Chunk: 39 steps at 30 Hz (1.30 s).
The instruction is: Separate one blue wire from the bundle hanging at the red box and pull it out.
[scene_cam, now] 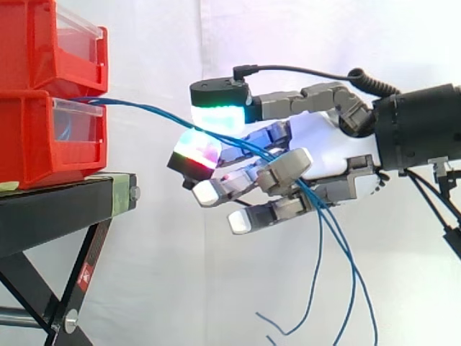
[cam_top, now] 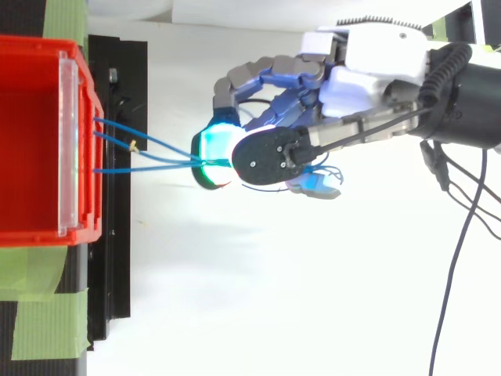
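The blue wires [scene_cam: 144, 108] come out at the front of the stacked red bins [scene_cam: 36, 137]. In the top view three of them fan out and meet at the robot hand [scene_cam: 317, 148]. There they run between two glowing fingertips [scene_cam: 218, 115] that are pinched onto them. They pass on through the curled fingers and hang loose below the palm. The bins stand on a black bench [scene_cam: 57, 205], apart from the hand.

robot lab setup, white curtain [scene_cam: 180, 252] backdrop, red bins [scene_cam: 29, 137] on black stand [scene_cam: 50, 216], green tape [cam_top: 47, 325]
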Available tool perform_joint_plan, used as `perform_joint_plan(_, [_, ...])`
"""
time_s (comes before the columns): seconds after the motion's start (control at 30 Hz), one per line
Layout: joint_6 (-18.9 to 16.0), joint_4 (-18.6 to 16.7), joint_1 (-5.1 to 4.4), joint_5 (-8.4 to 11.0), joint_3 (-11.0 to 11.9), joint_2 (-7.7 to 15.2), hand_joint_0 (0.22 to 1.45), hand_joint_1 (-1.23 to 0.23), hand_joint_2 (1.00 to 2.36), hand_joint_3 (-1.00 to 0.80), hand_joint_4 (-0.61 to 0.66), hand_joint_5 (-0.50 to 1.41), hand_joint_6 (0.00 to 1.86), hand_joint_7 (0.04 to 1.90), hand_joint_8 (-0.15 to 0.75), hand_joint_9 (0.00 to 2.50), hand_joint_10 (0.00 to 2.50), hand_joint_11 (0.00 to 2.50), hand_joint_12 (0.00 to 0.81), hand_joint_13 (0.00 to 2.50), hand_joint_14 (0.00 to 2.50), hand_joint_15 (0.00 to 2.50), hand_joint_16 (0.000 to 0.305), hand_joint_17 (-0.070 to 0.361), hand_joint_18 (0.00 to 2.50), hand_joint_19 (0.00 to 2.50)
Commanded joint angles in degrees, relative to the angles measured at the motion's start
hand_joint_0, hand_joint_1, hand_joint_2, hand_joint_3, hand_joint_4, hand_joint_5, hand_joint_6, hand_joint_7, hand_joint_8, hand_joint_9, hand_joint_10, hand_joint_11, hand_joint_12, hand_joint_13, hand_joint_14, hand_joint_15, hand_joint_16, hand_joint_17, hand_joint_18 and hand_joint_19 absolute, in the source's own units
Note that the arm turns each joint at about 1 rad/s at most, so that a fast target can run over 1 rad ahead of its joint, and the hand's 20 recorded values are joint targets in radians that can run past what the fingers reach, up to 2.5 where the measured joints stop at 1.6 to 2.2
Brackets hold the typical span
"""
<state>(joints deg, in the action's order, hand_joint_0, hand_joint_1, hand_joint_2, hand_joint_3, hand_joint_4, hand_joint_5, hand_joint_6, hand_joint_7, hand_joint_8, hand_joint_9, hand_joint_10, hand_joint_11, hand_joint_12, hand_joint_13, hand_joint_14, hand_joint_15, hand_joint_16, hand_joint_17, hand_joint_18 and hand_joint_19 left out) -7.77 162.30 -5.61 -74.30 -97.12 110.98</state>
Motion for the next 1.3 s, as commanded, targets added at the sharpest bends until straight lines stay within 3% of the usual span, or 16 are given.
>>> perform_joint_plan(0.0, [3.56,1.52,0.16,0.38,0.00,-1.55,0.59,-0.69,1.02,-0.11,0.17,-0.18,0.89,1.25,0.344,0.83,0.02,0.67,0.303,1.58,0.02,1.57,0.059,0.134,0.69,0.68])
perform_joint_plan(0.2, [6.02,2.67,0.34,1.26,0.00,-4.19,0.59,-0.69,1.03,-0.11,0.17,-0.18,0.89,1.25,0.344,0.83,0.02,0.68,0.303,1.58,0.02,1.57,0.059,0.133,0.68,0.68])
perform_joint_plan(0.4, [7.16,4.25,0.34,1.70,0.00,-5.15,0.60,-0.70,1.02,-0.14,0.18,-0.19,0.89,1.25,0.341,0.81,0.02,0.67,0.297,1.57,0.00,1.58,0.059,0.133,0.67,0.68])
perform_joint_plan(0.77, [7.16,6.53,0.16,1.70,-0.09,-5.15,0.61,-0.77,1.02,-0.19,0.21,-0.21,0.90,1.21,0.324,0.73,0.02,0.68,0.304,1.52,0.00,1.57,0.057,0.128,0.63,0.69])
perform_joint_plan(1.27, [7.16,6.97,0.08,1.61,-0.09,-5.24,0.58,-0.74,1.01,-0.34,0.24,-0.21,0.90,1.16,0.330,0.75,0.02,0.70,0.304,1.51,0.13,1.52,0.058,0.130,0.65,0.70])
